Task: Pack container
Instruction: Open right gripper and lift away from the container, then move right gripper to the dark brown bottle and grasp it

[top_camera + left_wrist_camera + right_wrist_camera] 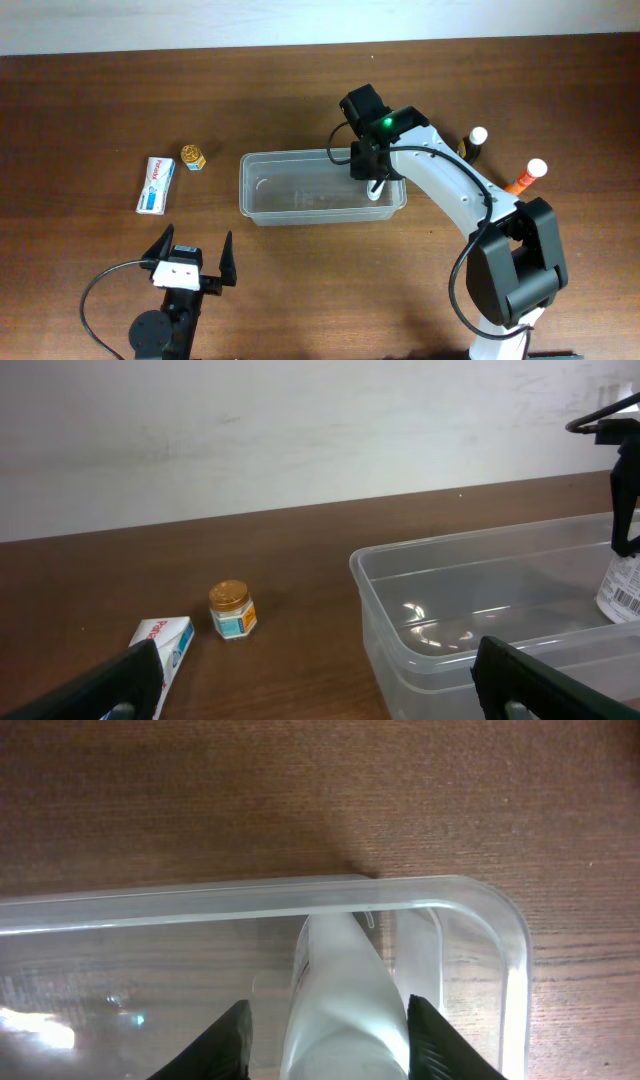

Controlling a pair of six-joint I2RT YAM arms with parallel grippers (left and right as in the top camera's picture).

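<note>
The clear plastic container (300, 157) stands mid-table; it also shows in the left wrist view (400, 650) and the right wrist view (250, 900). A white bottle (377, 190) stands inside its right end, and also shows in the left wrist view (622, 585) and the right wrist view (345, 1010). My right gripper (372, 175) is lowered over the bottle, its fingers (328, 1020) on either side of it. A gap shows at the left finger, so it looks open. My left gripper (192, 250) is open and empty near the front left, facing the container (320, 680).
A small jar with a gold lid (193, 156) (232, 610) and a white-and-blue box (156, 184) (165, 645) lie left of the container. A dark bottle with a white cap (474, 140) and an orange bottle with a white cap (527, 176) stand to its right.
</note>
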